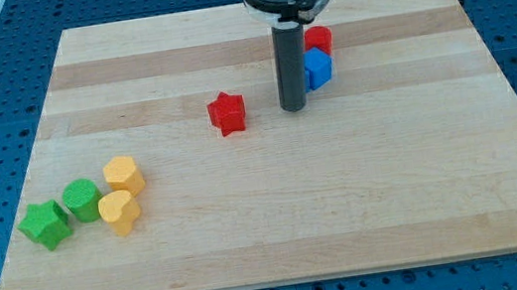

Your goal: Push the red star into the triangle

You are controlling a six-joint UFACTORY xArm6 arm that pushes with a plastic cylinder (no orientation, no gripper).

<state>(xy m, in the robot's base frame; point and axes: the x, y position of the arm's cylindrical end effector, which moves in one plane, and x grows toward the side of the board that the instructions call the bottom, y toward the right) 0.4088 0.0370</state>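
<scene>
Approach step, judged from the layout: no contact yet with the red star (227, 113), which sits a little left of the board's middle, well clear of every edge.

My tip (294, 109) down on the wooden board (281, 242), near the star on the view's right but apart from it, just left of the blue cube (317, 67). No fingers on this rig: a bare rod, nothing to open, close or grip.

Red cylinder (319, 40) just above the cube, toward the view's top. Only a sliver of the blue triangle visible, beside the cube; the rest hidden behind the rod.

Next move, as a judgement: tip on the wrong side for a push toward the view's right. Detour needed round the star, above or below it, to its left face; then a straight push rightward and slightly up.

Room for the detour: bare board all round the star. Green star (46, 224), green cylinder (81, 199) and two yellow blocks (123, 173) (119, 211) clustered far off at the lower left, out of the path.

Risk: cube and cylinder close to the likely target, easily nudged by an overlong push.
</scene>
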